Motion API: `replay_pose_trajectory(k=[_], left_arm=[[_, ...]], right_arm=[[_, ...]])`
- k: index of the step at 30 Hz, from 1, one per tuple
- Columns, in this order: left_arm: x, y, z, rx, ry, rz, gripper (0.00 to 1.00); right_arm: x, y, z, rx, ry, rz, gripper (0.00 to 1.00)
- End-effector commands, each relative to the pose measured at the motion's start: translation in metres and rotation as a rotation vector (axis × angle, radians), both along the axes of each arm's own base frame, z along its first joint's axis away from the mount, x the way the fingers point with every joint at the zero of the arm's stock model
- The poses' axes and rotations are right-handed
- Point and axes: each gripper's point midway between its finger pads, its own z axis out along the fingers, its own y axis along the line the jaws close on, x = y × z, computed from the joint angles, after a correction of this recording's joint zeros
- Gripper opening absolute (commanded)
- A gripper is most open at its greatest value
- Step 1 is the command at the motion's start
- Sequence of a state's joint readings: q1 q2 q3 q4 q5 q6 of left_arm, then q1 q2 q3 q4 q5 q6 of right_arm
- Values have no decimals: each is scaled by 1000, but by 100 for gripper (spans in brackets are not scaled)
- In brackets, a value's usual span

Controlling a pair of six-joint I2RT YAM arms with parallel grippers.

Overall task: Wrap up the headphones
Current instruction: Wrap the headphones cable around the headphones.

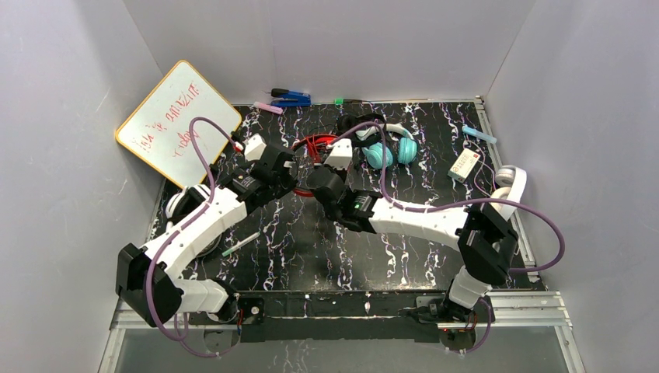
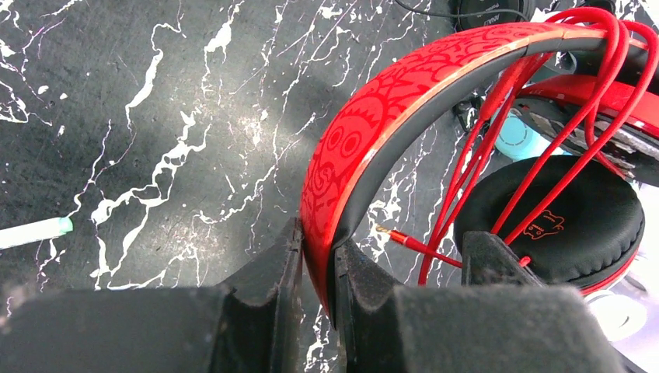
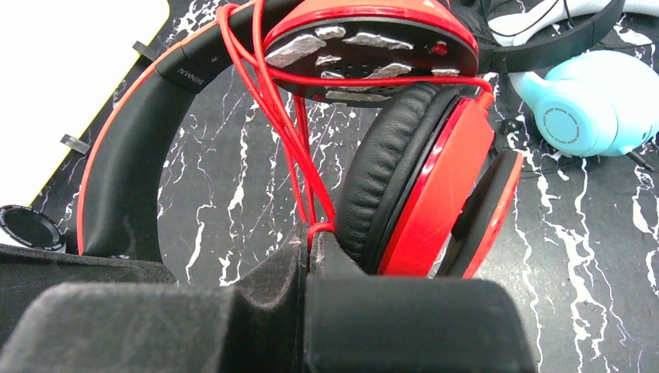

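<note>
Black marbled surface (image 1: 311,249), whiteboard (image 1: 179,120) propped against the left wall at the far-left corner. Both arms reach in to the middle of the far half. Left arm (image 1: 202,221): jaws narrow, clamped across the headband (image 2: 357,132) of the red headphones (image 3: 431,183), one pad on each face of the band. Right arm (image 1: 420,217): jaws fully closed, pinching the red cord (image 3: 295,140) just below the ear cup. The red headphones sit between the two arms; can't tell if they touch the surface. Cord strands run up from the pinch and over the band and cup. Teal headphones (image 1: 392,150) lie just behind the red pair, toward the right. White headphones (image 1: 509,183) at the right edge of the surface, well apart. Black-and-white headphones (image 1: 180,203) at the left edge, partly under the left arm. Small stuff: label box (image 1: 464,165) near the right edge, green-tipped pen (image 1: 241,243) near the left arm. Cord's plug (image 2: 400,237) hangs free beside the band.
</note>
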State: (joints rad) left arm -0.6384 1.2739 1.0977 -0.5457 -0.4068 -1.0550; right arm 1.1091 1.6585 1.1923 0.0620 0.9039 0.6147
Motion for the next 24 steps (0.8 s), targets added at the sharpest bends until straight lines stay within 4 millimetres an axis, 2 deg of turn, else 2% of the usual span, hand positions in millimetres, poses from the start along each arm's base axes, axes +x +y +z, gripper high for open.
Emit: replay_pose_trajectory(k=[1, 5, 10, 17, 24], left_arm=[[-5, -24, 48, -155, -47, -57, 0], [0, -21, 47, -129, -57, -42, 0], [4, -19, 41, -85, -54, -49, 0], [3, -18, 20, -54, -16, -48, 0], [3, -11, 16, -29, -21, -27, 0]], right_arm=[[16, -18, -12, -118, -7, -22, 1], [-2, 7, -10, -82, 29, 180, 1], [-31, 22, -10, -24, 114, 355, 13], [-60, 33, -23, 53, 321, 405, 22], [-71, 37, -1, 110, 348, 444, 35]])
